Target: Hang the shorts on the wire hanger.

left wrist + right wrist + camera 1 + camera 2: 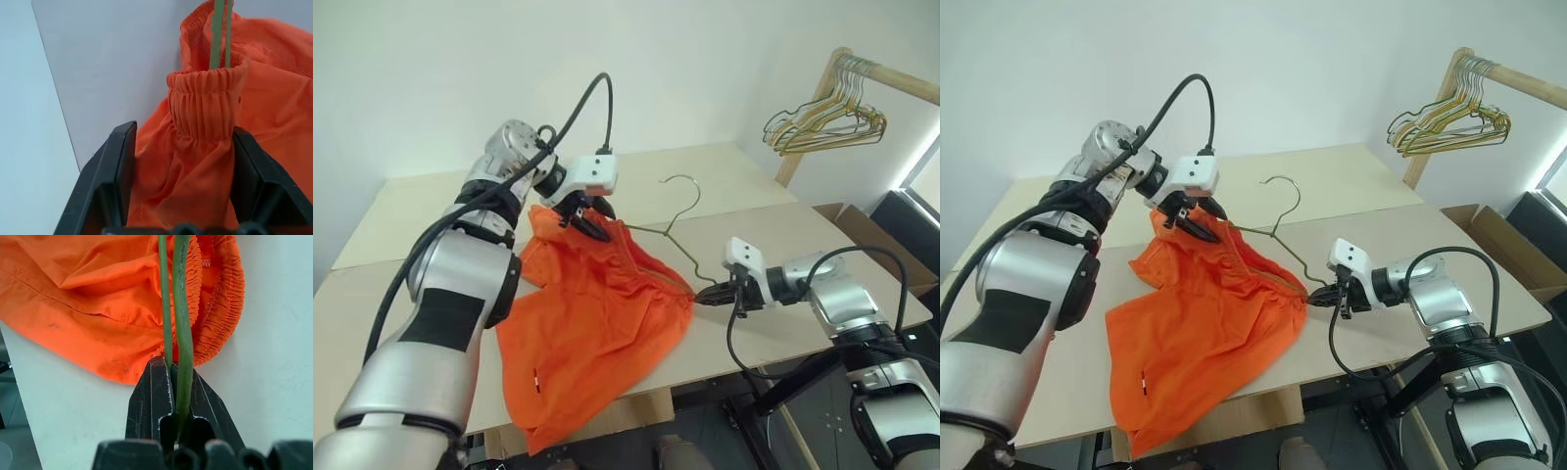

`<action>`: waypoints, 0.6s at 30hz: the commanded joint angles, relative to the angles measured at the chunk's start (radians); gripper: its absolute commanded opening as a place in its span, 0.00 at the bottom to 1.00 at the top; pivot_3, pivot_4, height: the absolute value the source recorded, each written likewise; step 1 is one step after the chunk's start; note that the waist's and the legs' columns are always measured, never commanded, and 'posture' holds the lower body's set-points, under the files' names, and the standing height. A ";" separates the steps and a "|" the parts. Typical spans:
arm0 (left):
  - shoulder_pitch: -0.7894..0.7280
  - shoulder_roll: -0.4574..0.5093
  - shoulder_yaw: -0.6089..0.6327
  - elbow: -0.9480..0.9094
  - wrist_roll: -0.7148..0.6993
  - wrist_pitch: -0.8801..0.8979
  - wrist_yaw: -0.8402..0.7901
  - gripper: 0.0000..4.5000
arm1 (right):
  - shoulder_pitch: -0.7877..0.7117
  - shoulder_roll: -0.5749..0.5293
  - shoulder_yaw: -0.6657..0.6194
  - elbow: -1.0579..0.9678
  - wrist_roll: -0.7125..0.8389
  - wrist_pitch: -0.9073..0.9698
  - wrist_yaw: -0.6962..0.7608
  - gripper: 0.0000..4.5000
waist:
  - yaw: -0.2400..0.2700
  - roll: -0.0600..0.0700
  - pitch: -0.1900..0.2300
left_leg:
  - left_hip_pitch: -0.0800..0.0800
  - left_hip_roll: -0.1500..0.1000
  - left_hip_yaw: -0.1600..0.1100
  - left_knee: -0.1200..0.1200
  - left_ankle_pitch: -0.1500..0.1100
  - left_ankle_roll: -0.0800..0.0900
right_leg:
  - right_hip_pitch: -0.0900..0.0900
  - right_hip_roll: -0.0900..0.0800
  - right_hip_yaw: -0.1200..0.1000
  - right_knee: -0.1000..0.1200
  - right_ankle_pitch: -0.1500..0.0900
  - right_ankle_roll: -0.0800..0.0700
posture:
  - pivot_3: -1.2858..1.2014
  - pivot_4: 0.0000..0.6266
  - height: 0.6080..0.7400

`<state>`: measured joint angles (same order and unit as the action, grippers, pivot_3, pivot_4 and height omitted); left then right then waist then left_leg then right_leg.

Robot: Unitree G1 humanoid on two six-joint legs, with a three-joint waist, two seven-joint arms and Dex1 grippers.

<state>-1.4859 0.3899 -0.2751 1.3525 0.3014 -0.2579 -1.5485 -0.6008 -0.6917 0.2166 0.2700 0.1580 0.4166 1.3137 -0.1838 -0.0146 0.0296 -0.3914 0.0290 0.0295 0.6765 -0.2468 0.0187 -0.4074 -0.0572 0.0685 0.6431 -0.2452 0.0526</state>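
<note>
Two-armed handling of a garment over a pale wooden counter (744, 171). The shorts (597, 333), bright orange with a gathered elastic waistband, lie spread across the middle of the counter; one leg drapes over the near edge, and a tiny white tag (536, 373) shows on the fabric near that edge. The far end of the waistband is held clear of the surface by the hanger inside it, at the left gripper (590, 221), whose jaws stand part open with a bunched fold of waistband between them; in the left wrist view the gathered band (208, 100) sits between the two black fingers (115, 171), and the thin green wire passes into the fabric just beyond.

The wire hanger (677, 223), thin and dark grey-green, lies across the shorts from the left gripper toward the right gripper (710, 293), its curled hook rising toward the far edge of the counter. One arm of the hanger runs along the waistband, partly hidden in the fabric. The right gripper's jaws are closed tight on the hanger's end corner, just beside the waistband edge; the right wrist view shows two strands of wire (178, 308) pinched between the fingertips, with the elastic hem (222, 298) lying on the counter directly ahead.

Beyond the far right corner, a bunch of gold and cream hangers (822, 122) hangs on a wooden rail (891, 80).
</note>
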 commanded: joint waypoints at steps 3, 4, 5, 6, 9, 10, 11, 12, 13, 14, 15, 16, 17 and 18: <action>0.012 -0.003 0.003 -0.001 0.017 -0.009 -0.016 0.46 | -0.007 -0.007 -0.014 -0.047 0.003 -0.035 -0.009 0.00 | 0.000 0.000 0.000 | 0.000 0.000 0.000 0.000 0.000 0.000 | 0.000 0.000 0.000 0.000 0.000 0.000 | 0.45 0.00 1.00; 0.013 -0.004 0.003 -0.001 0.020 -0.005 -0.010 0.39 | -0.006 -0.007 -0.013 -0.047 0.003 -0.036 -0.010 0.00 | 0.000 0.000 0.000 | 0.000 0.000 0.000 0.000 0.000 0.000 | 0.000 0.000 0.000 0.000 0.000 0.000 | 0.45 0.00 1.00; 0.015 -0.005 0.004 -0.001 0.022 -0.006 -0.007 0.32 | -0.006 -0.007 -0.014 -0.049 0.004 -0.036 -0.011 0.00 | 0.000 0.000 0.000 | 0.000 0.000 0.000 0.000 0.000 0.000 | 0.000 0.000 0.000 0.000 0.000 0.000 | 0.45 0.00 1.00; 0.017 -0.005 0.004 -0.001 0.024 -0.008 -0.002 0.25 | -0.007 -0.007 -0.014 -0.049 0.005 -0.034 -0.011 0.00 | 0.000 0.000 0.000 | 0.000 0.000 0.000 0.000 0.000 0.000 | 0.000 0.000 0.000 0.000 0.000 0.000 | 0.45 0.00 1.00; 0.022 -0.007 0.006 -0.002 0.025 -0.012 0.004 0.05 | -0.012 -0.005 -0.016 -0.045 0.007 -0.035 -0.011 0.00 | 0.000 0.000 0.000 | 0.000 0.000 -0.001 0.000 0.000 0.000 | 0.000 0.000 0.000 0.000 0.000 0.000 | 0.45 0.00 1.00; 0.023 -0.007 0.007 -0.002 0.025 -0.010 0.004 0.01 | -0.013 -0.005 -0.015 -0.042 0.006 -0.040 -0.011 0.00 | 0.000 0.000 0.000 | 0.000 0.000 -0.001 0.000 0.000 0.000 | 0.000 0.000 0.000 0.000 0.000 0.000 | 0.45 0.00 1.00; 0.023 -0.006 0.008 -0.002 0.025 -0.010 0.002 0.01 | -0.014 -0.004 -0.015 -0.040 0.004 -0.043 -0.011 0.00 | 0.000 0.000 0.000 | 0.000 0.000 -0.001 0.000 0.000 0.000 | 0.000 0.000 0.000 0.000 0.000 0.000 | 0.45 0.00 1.00; 0.022 -0.006 0.008 -0.002 0.026 -0.011 0.000 0.01 | -0.012 -0.003 -0.015 -0.039 0.002 -0.053 -0.012 0.00 | 0.000 0.000 0.000 | 0.000 0.000 -0.001 0.000 0.000 0.000 | 0.000 0.000 0.000 0.000 0.000 0.000 | 0.45 0.00 1.00; 0.021 -0.006 0.008 -0.002 0.027 -0.010 0.000 0.01 | -0.011 -0.002 -0.014 -0.039 -0.001 -0.058 -0.014 0.00 | 0.000 0.000 0.000 | 0.000 0.000 -0.001 0.000 0.000 0.000 | 0.000 0.000 0.000 0.000 0.000 0.000 | 0.45 0.00 1.00; 0.019 -0.005 0.009 -0.002 0.027 -0.009 0.001 0.01 | -0.008 0.000 -0.015 -0.040 -0.005 -0.067 -0.019 0.00 | 0.000 0.000 0.000 | 0.000 0.000 -0.001 0.000 0.000 0.000 | 0.000 0.000 0.000 0.000 0.000 0.000 | 0.45 0.00 1.00; 0.017 -0.003 0.010 -0.002 0.027 -0.010 0.003 0.01 | 0.002 0.001 -0.015 -0.042 -0.016 -0.103 -0.029 0.00 | 0.000 0.000 0.000 | 0.000 0.000 -0.001 0.000 0.000 0.000 | 0.000 0.000 0.000 0.000 0.000 0.000 | 0.45 0.00 1.00; 0.015 0.000 0.011 -0.003 0.028 -0.009 0.016 0.01 | 0.016 0.006 -0.020 -0.044 -0.028 -0.154 -0.052 0.00 | 0.000 0.000 0.000 | 0.000 0.000 -0.001 0.000 0.000 0.000 | 0.000 0.000 0.000 0.000 0.000 0.000 | 0.45 0.00 1.00; 0.012 0.002 0.013 -0.003 0.029 -0.007 0.027 0.01 | 0.024 0.011 -0.024 -0.042 -0.034 -0.184 -0.068 0.00 | 0.000 0.000 0.000 | 0.000 0.000 -0.002 0.000 0.000 0.000 | 0.000 0.000 0.000 0.000 0.000 0.000 | 0.45 0.00 1.00; 0.008 0.007 0.016 -0.003 0.026 -0.009 0.015 0.01 | 0.027 0.014 -0.026 -0.040 -0.032 -0.183 -0.078 0.00 | 0.000 0.000 0.000 | 0.000 0.000 -0.002 0.000 0.000 0.000 | 0.000 0.000 0.000 0.000 0.000 0.000 | 0.45 0.00 1.00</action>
<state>-1.4520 0.3820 -0.2755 1.3528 0.3304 -0.2618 -1.5516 -0.5675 -0.6811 0.2161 0.2626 0.1208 0.2868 1.2437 -0.1836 -0.0147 0.0297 -0.3914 0.0289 0.0280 0.6766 -0.2468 0.0187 -0.4073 -0.0573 0.0685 0.6434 -0.2451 0.0526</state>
